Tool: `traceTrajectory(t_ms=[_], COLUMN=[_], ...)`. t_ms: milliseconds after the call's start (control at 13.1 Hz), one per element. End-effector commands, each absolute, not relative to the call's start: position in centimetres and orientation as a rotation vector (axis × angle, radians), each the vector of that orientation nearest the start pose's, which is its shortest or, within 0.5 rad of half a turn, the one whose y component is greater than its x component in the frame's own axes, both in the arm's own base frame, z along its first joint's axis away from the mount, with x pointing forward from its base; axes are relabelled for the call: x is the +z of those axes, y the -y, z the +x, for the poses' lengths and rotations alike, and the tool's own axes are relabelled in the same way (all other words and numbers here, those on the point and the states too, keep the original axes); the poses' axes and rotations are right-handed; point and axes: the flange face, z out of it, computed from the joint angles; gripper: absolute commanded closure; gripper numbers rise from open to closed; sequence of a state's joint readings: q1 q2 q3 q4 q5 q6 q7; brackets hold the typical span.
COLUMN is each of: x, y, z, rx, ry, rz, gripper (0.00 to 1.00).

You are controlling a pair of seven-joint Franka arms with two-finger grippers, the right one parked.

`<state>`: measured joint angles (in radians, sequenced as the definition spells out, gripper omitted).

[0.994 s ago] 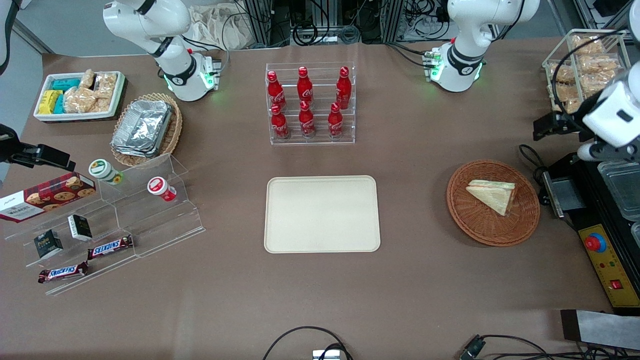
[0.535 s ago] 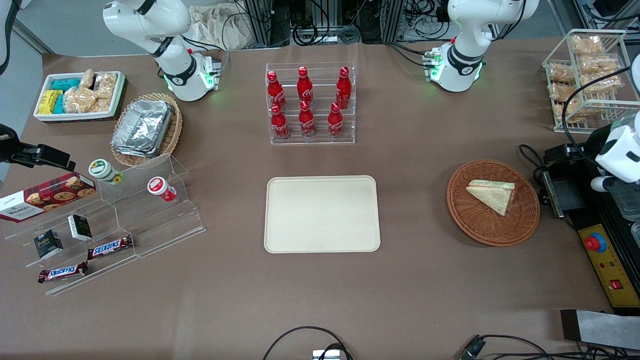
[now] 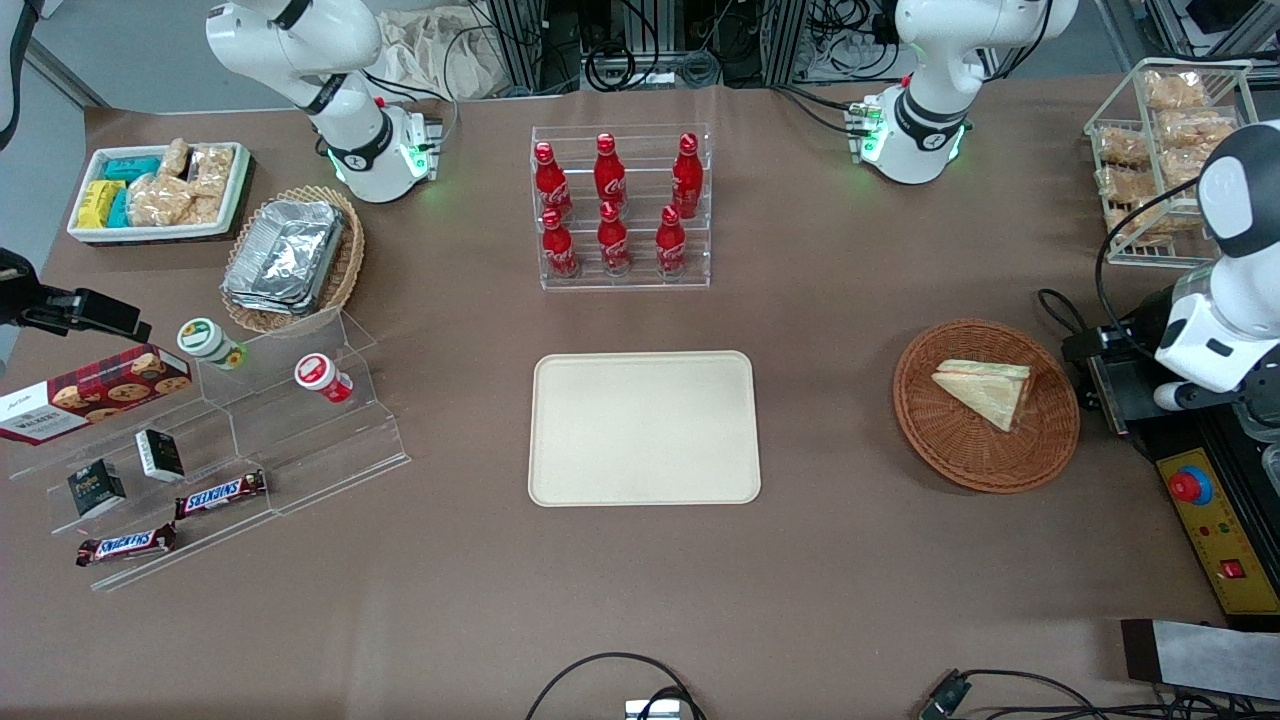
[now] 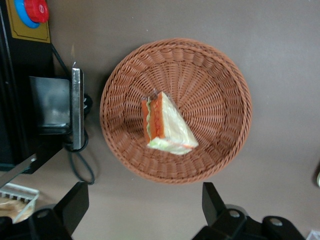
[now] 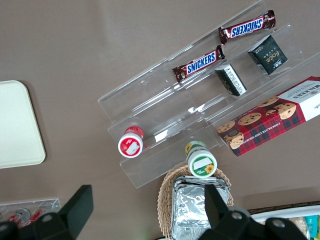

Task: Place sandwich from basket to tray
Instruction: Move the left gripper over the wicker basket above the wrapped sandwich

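Your hand (image 4: 142, 210) hovers wide open, holding nothing, above the sandwich (image 4: 167, 125) in the basket (image 4: 220, 90).

From my front camera, the working arm (image 3: 1225, 310) runs off the right edge, and its gripper (image 3: 1110, 340) is too dark and small for me to read the fingers. In my wrist camera, the gripper (image 4: 145, 210) is cropped by the frame edge, so only two dark fingers (image 4: 75, 202) show. The sandwich (image 3: 985, 390) hides its filling from the front. The control box (image 3: 1215, 520) is cut off at lower right.
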<state>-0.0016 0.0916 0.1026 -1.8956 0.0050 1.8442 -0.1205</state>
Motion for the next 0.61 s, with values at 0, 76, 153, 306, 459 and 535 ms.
traceTrajectory(t_ms=[0,76,153,306,459,535], x=[41.5,40.1,39.0,37.6,37.0,36.6], y=[-6.0,-6.0,-5.9,-5.8,-5.7,-5.6], z=[53.7,53.2,52.7,52.4,52.4,52.3], rx=[0.124,0.095,0.074,0.022,0.021,0.017], ry=[0.494,0.551,0.609,0.735,0.793,0.802], rz=[-3.106,-3.099,-3.089,-3.081,-3.085,-3.086], gripper=[0.00,0.00,0.00,0.00,0.00,0.00])
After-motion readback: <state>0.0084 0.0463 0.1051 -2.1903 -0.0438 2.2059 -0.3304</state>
